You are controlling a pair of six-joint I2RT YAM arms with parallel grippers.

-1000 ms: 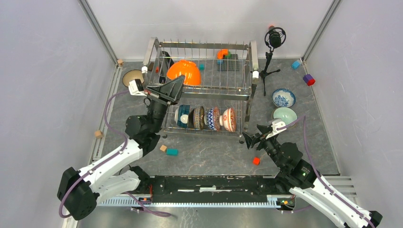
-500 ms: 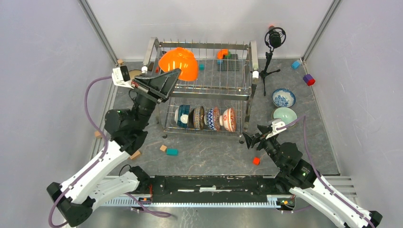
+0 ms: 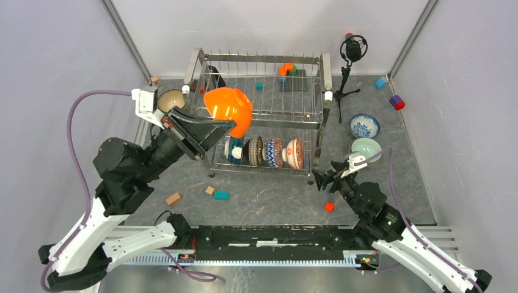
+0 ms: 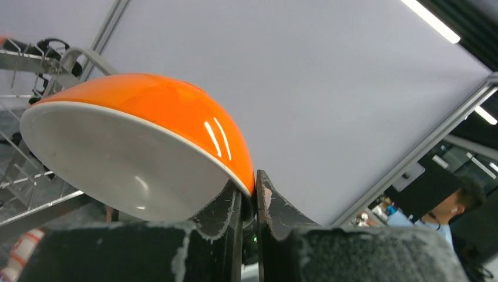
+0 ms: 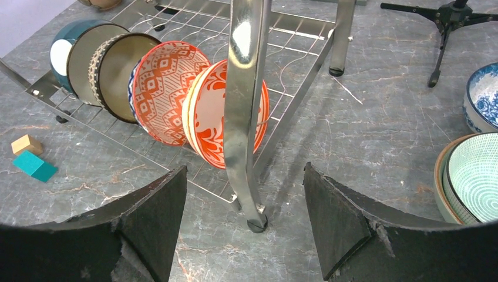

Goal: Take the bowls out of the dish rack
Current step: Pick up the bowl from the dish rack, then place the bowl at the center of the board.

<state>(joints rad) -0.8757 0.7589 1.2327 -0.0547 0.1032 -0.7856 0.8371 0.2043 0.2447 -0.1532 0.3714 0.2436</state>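
The steel dish rack (image 3: 275, 105) stands at the back middle of the table. My left gripper (image 3: 227, 126) is shut on the rim of the orange bowl (image 3: 228, 105), holding it tilted in the air over the rack's front left corner. In the left wrist view the orange bowl (image 4: 152, 111) has its rim pinched in my left gripper (image 4: 253, 188). Several patterned bowls (image 3: 273, 152) stand on edge in the lower tier, a red-and-white bowl (image 5: 226, 111) nearest. My right gripper (image 3: 324, 179) hangs open at the rack's front right leg (image 5: 246, 88), with nothing in it.
A blue-and-white bowl (image 3: 364, 126) and a pale green bowl (image 3: 366, 148) sit right of the rack, a brown-gold bowl (image 3: 171, 99) left of it. A black microphone stand (image 3: 349, 67) is at back right. Small blocks (image 3: 221, 195) lie scattered on the table, some beneath the upper tier (image 3: 287, 70).
My left arm lifted the orange bowl off the upper tier and drew it back toward the rack's front left corner, raising its elbow to the left. The right arm stayed still.
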